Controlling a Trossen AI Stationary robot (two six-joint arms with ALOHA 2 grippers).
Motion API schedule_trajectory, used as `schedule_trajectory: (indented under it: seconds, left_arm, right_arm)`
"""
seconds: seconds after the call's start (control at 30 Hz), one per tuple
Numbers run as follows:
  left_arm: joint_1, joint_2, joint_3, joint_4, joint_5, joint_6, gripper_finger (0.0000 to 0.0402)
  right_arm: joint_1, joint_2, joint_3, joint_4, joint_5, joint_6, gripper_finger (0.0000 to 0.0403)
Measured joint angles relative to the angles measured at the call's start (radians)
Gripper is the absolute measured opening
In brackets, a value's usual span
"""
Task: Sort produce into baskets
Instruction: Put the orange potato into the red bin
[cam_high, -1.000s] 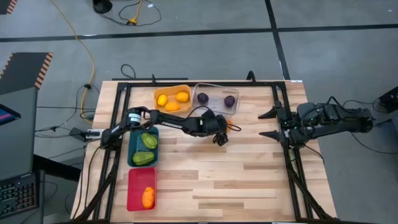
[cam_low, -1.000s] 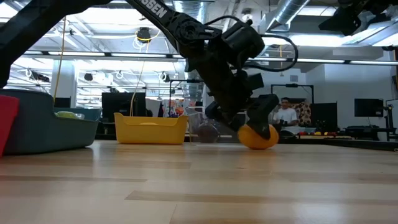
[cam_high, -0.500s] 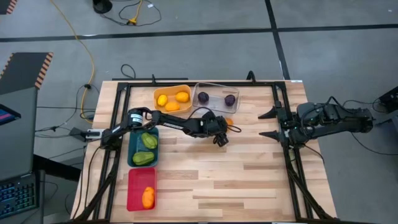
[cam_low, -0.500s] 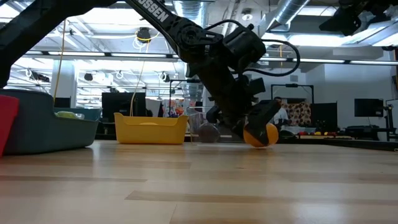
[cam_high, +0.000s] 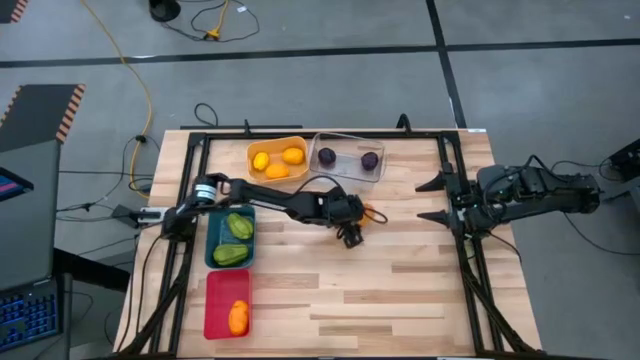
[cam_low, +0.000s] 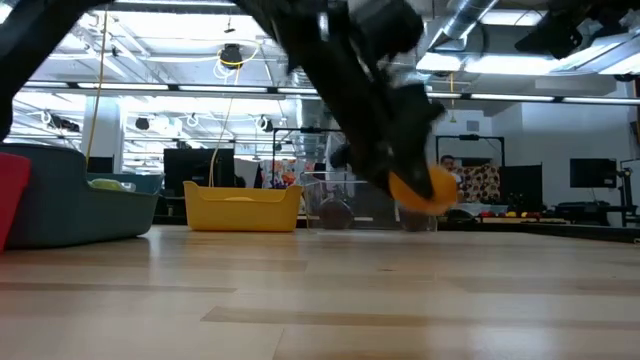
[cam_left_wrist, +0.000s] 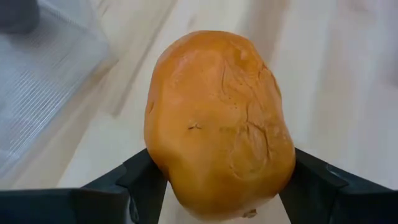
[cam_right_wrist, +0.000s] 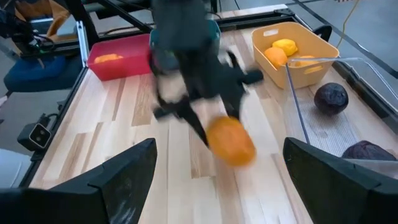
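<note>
the left arm (cam_low: 350, 90) is blurred in the low view; the orange piece (cam_high: 367, 212) is mostly hidden from above.

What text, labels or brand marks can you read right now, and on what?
None can be read in the current views.
The left arm is motion-blurred in the low view, so any lettering on it is unreadable.
The baskets, such as the yellow one, show no labels.
The orange piece in the left gripper bears no sticker.
Room screens in the background are too small to read.
</note>
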Motion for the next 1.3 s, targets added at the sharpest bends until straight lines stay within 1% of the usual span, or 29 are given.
schedule_trajectory:
  seconds: [0.13,0.23,0.4,0.53,0.6,0.7,0.83,1.03,1.17,1.3]
  left_arm:
    - [-0.051,-0.125,0.0,-0.181,0.0,0.014,0.0242]
    - [-0.1,-0.227,0.001,-0.332,0.026,-0.022,0.0242]
    - [-0.214,-0.377,0.001,-0.589,0.053,-0.205,0.0242]
    - [-0.337,-0.444,0.001,-0.77,0.079,-0.405,0.0242]
    - [-0.4,-0.461,0.001,-0.852,0.105,-0.518,0.0242]
    - [-0.492,-0.468,0.001,-0.952,0.151,-0.669,0.0242]
    - [-0.603,-0.464,0.001,-1.06,0.237,-0.836,0.0242]
    - [-0.741,-0.463,0.001,-1.164,0.253,-1.093,0.0242]
    - [-0.816,-0.463,0.001,-1.178,0.273,-1.199,0.0242]
    - [-0.872,-0.463,0.0,-1.18,0.279,-1.224,0.0242]
  right_arm:
    - [0.0,-0.017,-0.028,0.026,0.0,0.0,0.0375]
    - [0.0,-0.055,-0.103,0.098,-0.004,0.001,0.0375]
    - [0.0,-0.118,-0.248,0.251,-0.006,0.011,0.0375]
    - [0.001,-0.169,-0.339,0.391,-0.01,0.01,0.0375]
    - [0.0,-0.199,-0.378,0.448,-0.01,0.01,0.0375]
    - [0.0,-0.245,-0.427,0.481,-0.01,0.01,0.0375]
    - [0.0,-0.312,-0.497,0.522,-0.01,0.013,0.0375]
    - [0.0,-0.413,-0.59,0.581,-0.01,0.034,0.0375]
    - [0.0,-0.458,-0.617,0.576,-0.01,0.057,0.0375]
    - [0.0,-0.458,-0.634,0.577,-0.016,0.06,0.0375]
